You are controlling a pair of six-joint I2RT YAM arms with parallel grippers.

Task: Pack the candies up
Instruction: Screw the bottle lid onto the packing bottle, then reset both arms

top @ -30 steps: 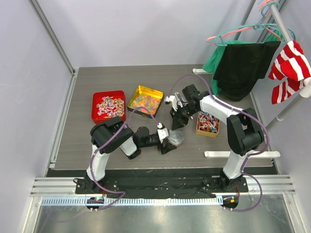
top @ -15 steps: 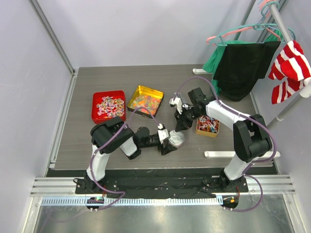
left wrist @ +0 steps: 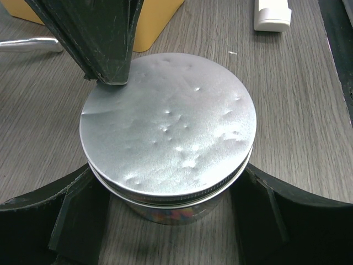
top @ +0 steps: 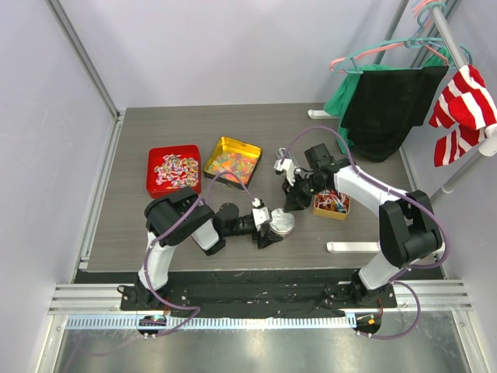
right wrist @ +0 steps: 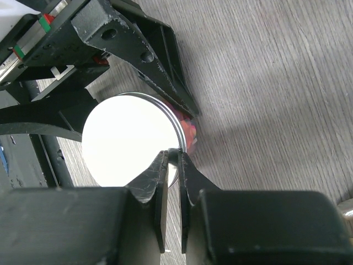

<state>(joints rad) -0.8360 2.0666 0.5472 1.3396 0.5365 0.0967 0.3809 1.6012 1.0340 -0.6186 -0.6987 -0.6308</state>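
The candies (top: 175,167) lie in the red tin (top: 150,177) at the bench's (top: 155,128) far left, and some show inside the glass jar (left wrist: 165,212) near its front edge. The left gripper (top: 273,225) is clamped on the jar, and the right gripper (right wrist: 174,165) pinches the lid's (left wrist: 171,121) rim. I'd seat the lid level before twisting.

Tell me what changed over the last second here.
The right arm swung its elbow outward, and the right gripper shifted slightly right, pinched on the far rim of the lid. The left gripper stayed clamped round the jar. The red tin and yellow tin did not move.
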